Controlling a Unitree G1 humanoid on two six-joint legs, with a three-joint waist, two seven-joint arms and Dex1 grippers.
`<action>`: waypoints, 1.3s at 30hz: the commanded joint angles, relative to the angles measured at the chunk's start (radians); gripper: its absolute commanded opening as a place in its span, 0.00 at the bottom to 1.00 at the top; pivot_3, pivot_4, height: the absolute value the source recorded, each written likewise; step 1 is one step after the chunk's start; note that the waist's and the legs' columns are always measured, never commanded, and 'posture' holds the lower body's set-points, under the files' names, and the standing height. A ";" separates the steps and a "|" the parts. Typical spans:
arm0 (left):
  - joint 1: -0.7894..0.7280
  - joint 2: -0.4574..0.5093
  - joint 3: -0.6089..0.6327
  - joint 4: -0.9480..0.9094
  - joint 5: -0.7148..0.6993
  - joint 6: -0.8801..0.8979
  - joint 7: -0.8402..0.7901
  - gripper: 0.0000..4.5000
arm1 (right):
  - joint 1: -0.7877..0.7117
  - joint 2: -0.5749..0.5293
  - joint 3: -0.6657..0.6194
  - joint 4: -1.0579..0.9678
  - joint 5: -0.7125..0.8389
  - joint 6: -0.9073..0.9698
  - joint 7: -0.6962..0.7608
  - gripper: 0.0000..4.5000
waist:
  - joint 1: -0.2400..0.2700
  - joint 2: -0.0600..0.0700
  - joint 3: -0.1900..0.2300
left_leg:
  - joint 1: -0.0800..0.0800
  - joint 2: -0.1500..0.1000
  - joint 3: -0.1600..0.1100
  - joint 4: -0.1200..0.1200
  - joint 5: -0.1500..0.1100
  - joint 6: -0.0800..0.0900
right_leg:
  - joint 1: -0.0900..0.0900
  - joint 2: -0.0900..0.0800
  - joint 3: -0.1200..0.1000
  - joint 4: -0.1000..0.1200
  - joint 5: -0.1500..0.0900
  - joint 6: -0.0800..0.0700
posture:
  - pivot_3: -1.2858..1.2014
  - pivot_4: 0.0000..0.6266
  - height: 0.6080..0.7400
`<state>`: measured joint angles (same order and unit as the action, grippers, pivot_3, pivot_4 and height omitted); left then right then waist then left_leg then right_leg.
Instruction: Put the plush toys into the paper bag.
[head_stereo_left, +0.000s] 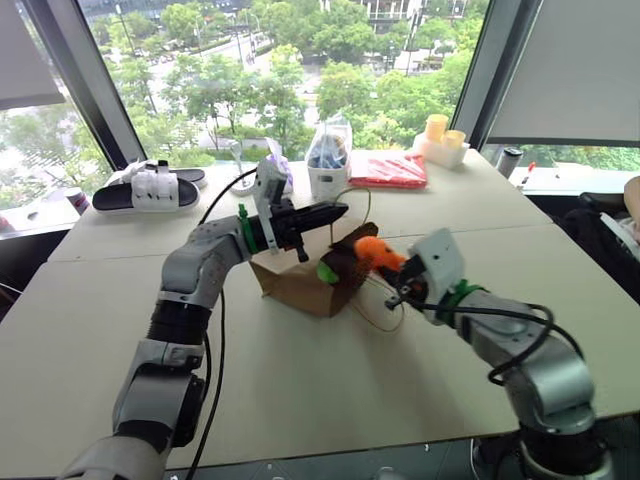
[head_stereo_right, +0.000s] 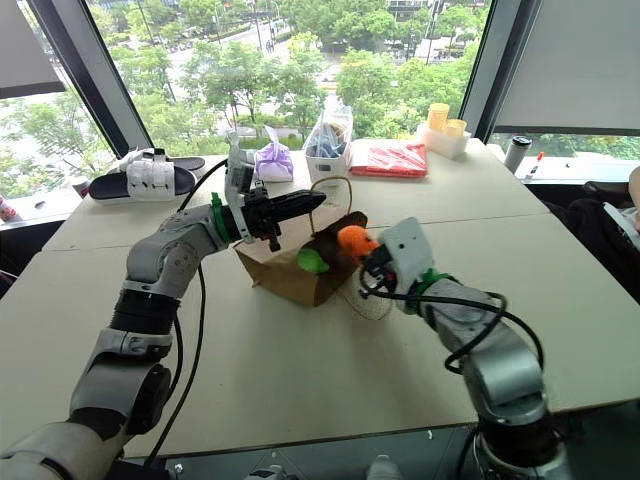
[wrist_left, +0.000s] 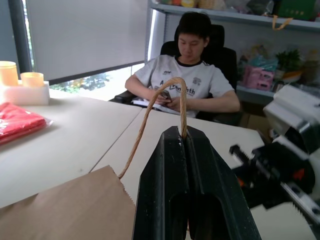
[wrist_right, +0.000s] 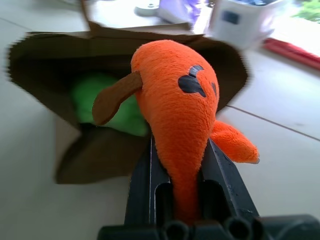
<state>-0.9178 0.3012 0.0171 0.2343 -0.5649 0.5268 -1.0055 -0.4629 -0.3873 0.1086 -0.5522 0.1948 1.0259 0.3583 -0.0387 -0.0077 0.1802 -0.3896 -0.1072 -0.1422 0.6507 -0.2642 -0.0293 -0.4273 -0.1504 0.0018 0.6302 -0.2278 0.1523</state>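
A flat brown paper bag (head_stereo_left: 300, 280) lies on its side in the middle of the pale table (head_stereo_left: 300, 400), with its open mouth facing right. The soft bright green plush toy (head_stereo_left: 326, 271) already sits just inside the mouth. So one toy looks done and one is left.

The fuzzy orange plush toy (head_stereo_left: 377, 253) with small dark face marks is not in yet. The right gripper (head_stereo_left: 398, 283) squeezes it tight between its two black fingers, right in front of the bag's mouth. I think it only needs a short push into the bag and then a let-go.

The left gripper (head_stereo_left: 335, 210) is pinched shut on the thin tan string handle (wrist_left: 150, 120) and holds it up above the bag. That seems to keep the mouth open.

The right wrist view shows deep into the bag: the green toy rests in the dark inside, behind the orange one, and a brown flap (wrist_right: 116, 97) sticks out from the orange toy.

The left wrist view shows the string caught between the shut fingers, and a person (wrist_left: 187, 75) sitting in a chair past the table's right end.

At the far side of the table are a white tub (head_stereo_left: 328, 170), a red packet (head_stereo_left: 392, 168) and a black and white sandal (head_stereo_left: 150, 188).
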 joint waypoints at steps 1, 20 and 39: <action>-0.027 0.016 0.027 -0.069 -0.051 0.045 -0.010 0.00 | -0.066 0.038 0.056 0.166 -0.059 -0.134 -0.028 0.03 | 0.000 0.000 0.000 | 0.000 0.000 0.000 0.000 0.001 -0.001 | 0.000 0.000 0.000 0.000 0.000 0.000 | 0.52 0.24 1.00; 0.026 0.080 0.036 -0.198 -0.131 0.170 0.001 0.00 | -0.321 0.195 0.084 0.781 -0.074 -0.495 0.131 0.51 | -0.005 0.000 0.000 | -0.001 0.000 -0.001 -0.002 0.004 -0.006 | -0.002 0.000 0.000 -0.001 0.000 0.000 | 0.52 0.24 1.00; -0.022 0.075 0.039 -0.010 -0.055 0.021 -0.014 0.00 | 0.126 -0.188 -0.155 -0.020 0.070 -0.047 0.201 0.99 | 0.024 0.000 0.000 | -0.002 0.000 0.001 -0.002 0.000 0.000 | -0.001 0.000 0.000 -0.002 0.000 0.000 | 0.52 0.24 1.00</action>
<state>-0.9117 0.3724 0.0337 0.2347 -0.6185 0.5704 -1.0033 -0.3444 -0.5722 -0.0245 -0.5019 0.2433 0.9795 0.5649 -0.0151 -0.0079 0.1803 -0.3911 -0.1073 -0.1410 0.6499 -0.2645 -0.0291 -0.4287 -0.1502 0.0019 0.6290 -0.2278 0.1524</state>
